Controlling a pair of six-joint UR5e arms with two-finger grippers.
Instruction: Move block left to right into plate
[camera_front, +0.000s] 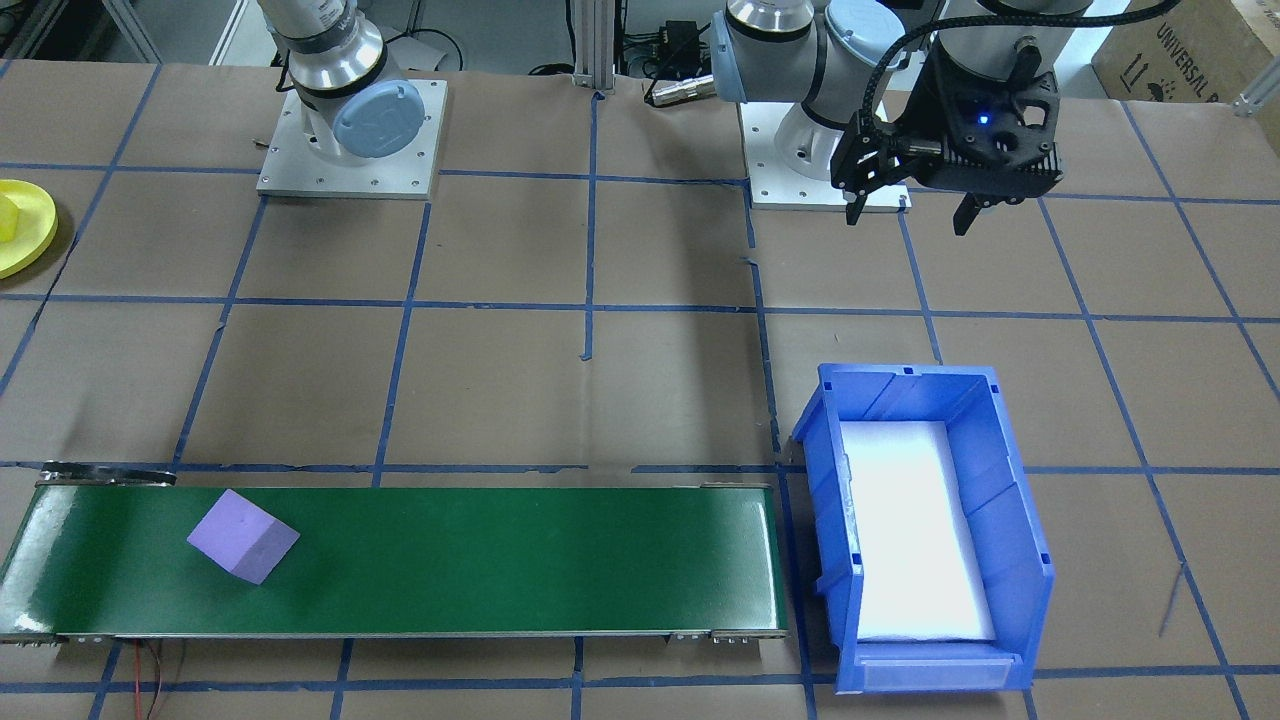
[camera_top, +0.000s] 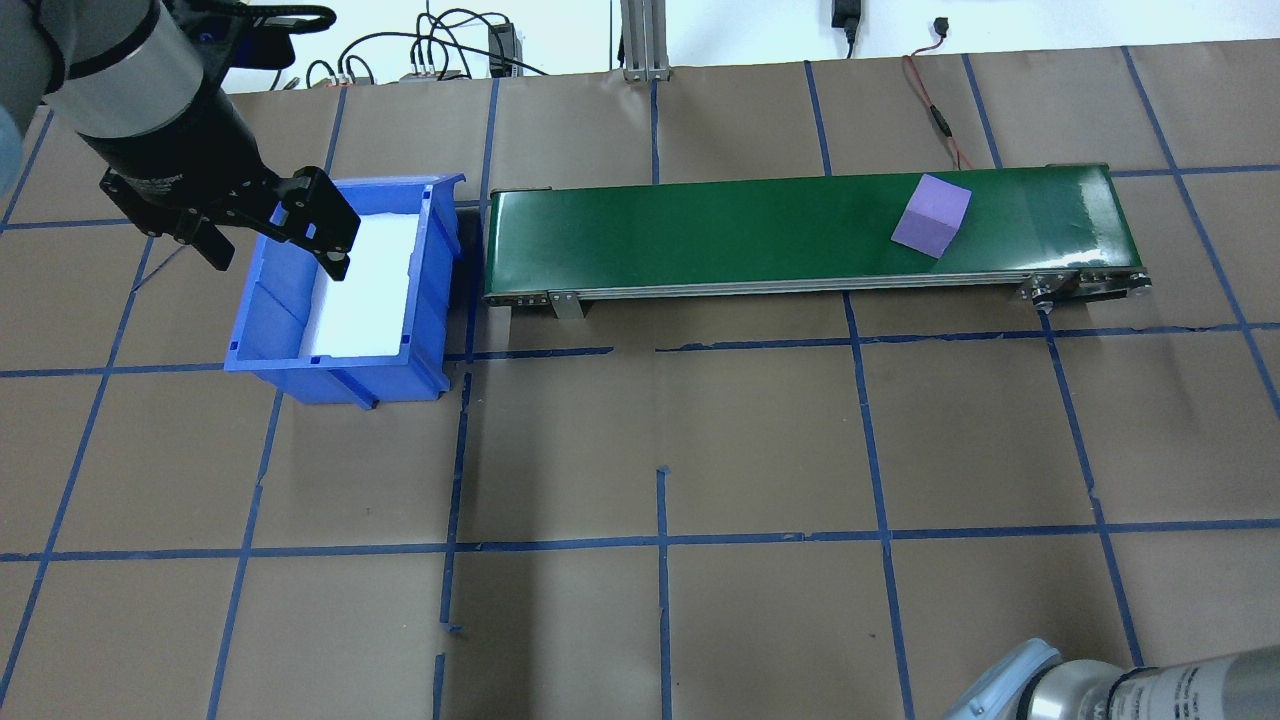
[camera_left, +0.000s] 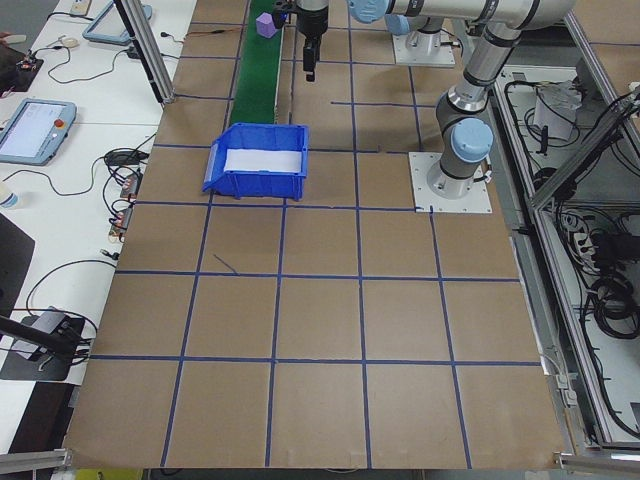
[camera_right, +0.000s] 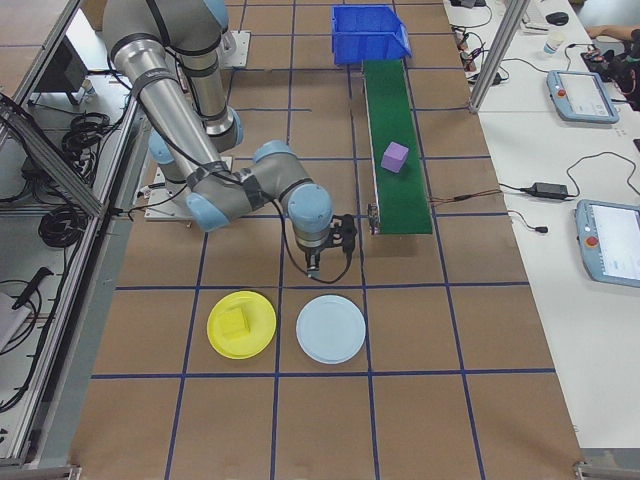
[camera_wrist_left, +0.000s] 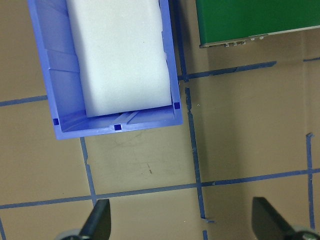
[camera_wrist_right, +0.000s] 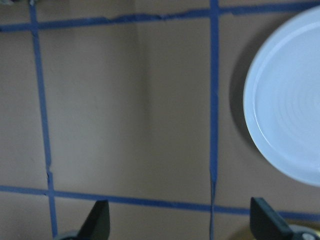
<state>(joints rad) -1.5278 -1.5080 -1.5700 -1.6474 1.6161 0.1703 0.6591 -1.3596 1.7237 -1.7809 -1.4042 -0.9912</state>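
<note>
A purple foam block (camera_front: 243, 535) (camera_top: 932, 215) (camera_right: 395, 157) lies on the green conveyor belt (camera_top: 750, 225) near its end on the robot's right. The yellow plate (camera_right: 241, 324) (camera_front: 20, 225) sits on the table with a yellow cube (camera_right: 235, 321) on it. My right gripper (camera_right: 325, 262) (camera_wrist_right: 182, 222) hangs open and empty over bare table, between the belt's end and the plates. My left gripper (camera_front: 905, 210) (camera_top: 278, 258) (camera_wrist_left: 182, 222) is open and empty above the near end of the blue bin (camera_top: 340, 365).
A white round plate (camera_right: 331, 329) (camera_wrist_right: 290, 100) lies beside the yellow one. The blue bin (camera_front: 830, 500) (camera_wrist_left: 60, 65) holds a white foam pad and stands at the belt's other end. Blue tape lines grid the brown table.
</note>
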